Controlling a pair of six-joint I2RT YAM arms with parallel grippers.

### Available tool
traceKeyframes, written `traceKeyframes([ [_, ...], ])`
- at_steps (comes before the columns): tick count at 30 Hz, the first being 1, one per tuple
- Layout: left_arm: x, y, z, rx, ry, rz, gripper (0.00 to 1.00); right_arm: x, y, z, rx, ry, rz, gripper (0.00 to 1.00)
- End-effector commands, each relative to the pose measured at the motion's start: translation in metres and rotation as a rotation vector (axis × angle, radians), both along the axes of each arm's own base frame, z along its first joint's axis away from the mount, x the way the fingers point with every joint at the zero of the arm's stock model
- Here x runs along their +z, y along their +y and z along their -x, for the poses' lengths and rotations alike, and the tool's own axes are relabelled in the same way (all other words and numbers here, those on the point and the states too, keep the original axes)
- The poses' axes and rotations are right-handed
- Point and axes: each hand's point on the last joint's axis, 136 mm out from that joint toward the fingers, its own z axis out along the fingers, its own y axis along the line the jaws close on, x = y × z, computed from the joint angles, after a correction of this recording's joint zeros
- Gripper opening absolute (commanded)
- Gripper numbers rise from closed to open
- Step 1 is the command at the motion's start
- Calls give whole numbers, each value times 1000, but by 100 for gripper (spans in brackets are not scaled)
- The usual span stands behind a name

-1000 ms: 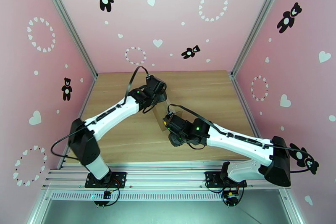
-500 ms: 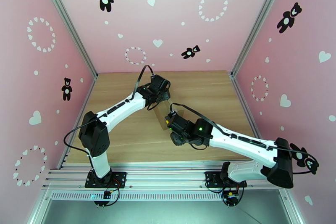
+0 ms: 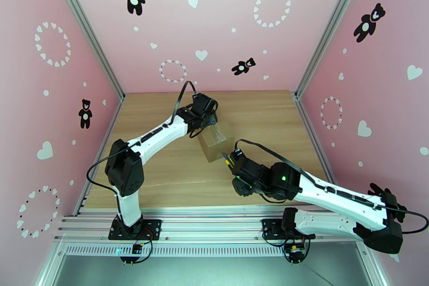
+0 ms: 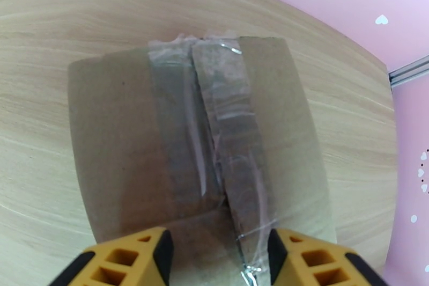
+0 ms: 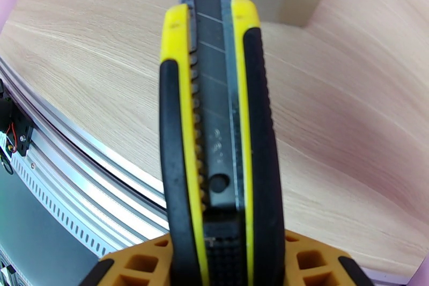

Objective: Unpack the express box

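The left arm (image 3: pixel 155 137) and the right arm (image 3: pixel 332 196) are wearing glossy white shells along their long links, with chunky black housings bulging at the joints. A thin black cable (image 3: pixel 179 96) is looping off the left arm, and a second black cable (image 3: pixel 257 142) is arching off the right. A small green light (image 3: pixel 282 178) is glowing on the right arm's dark block. Flat black base plates (image 3: pixel 135 228) are carrying small screws. The left hand (image 4: pixel 220 249) and the right hand (image 5: pixel 228 260) are showing yellow-orange fingers (image 4: pixel 128 260) with cut-out pockets.

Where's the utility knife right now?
The utility knife is clamped in the right gripper, its blade tip by the near end of the express box mid-table in the top view.
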Motion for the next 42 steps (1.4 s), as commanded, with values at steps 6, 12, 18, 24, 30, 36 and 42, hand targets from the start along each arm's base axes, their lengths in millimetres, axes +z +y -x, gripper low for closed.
traceKeyframes([
  [6,-19,7,4,-12,55,-57,54,7,-16,-2,-47,-37,8,0],
  [12,37,-5,14,-81,-10,74,56,26,-28,-12,-89,-111,-35,0],
  [18,94,-4,39,-142,-72,194,57,54,-33,-33,-117,-215,-46,0],
  [24,115,2,78,-206,-67,315,57,76,-25,-59,-117,-281,-60,0],
  [30,116,-25,115,-336,-67,521,56,93,2,-83,-72,-311,-100,0],
  [36,124,-51,135,-442,-113,572,56,107,34,-92,-16,-302,-177,0],
  [42,140,-66,142,-502,-148,624,56,113,46,-91,-8,-274,-225,0],
])
